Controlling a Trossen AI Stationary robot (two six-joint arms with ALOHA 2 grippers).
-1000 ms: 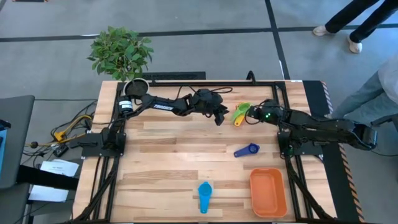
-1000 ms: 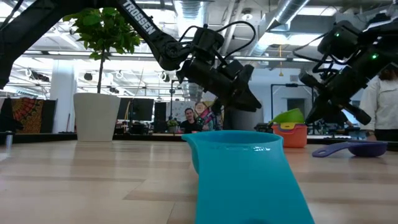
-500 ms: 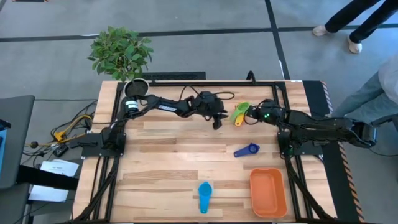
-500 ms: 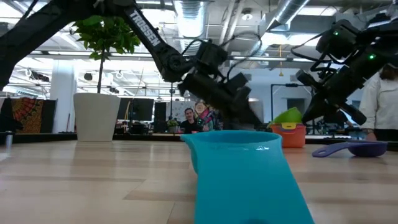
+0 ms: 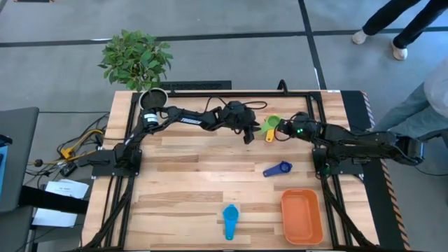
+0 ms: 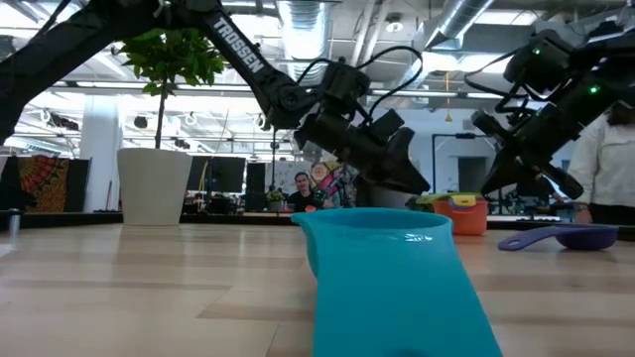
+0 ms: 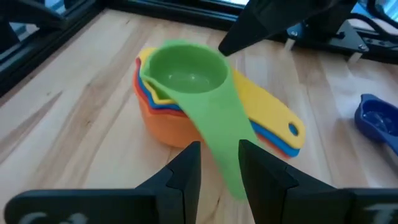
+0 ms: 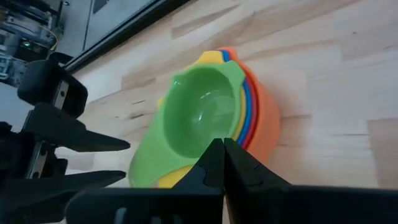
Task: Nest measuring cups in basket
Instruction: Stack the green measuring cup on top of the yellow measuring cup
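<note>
Now left pincer spread astride green cup handle; right pincer pressed together beside stack; next: close, lift, carry to basket.

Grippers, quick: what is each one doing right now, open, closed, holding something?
Left gripper: open, fingers on either side of the green cup's handle, not clamped.
Right gripper: fingers shut, beside the cup stack, holding nothing visible.

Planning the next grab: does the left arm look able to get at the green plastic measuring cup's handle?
Probably yes: the left gripper is open, its fingers straddling the green measuring cup's handle, nothing between; the right gripper sits opposite.
</note>
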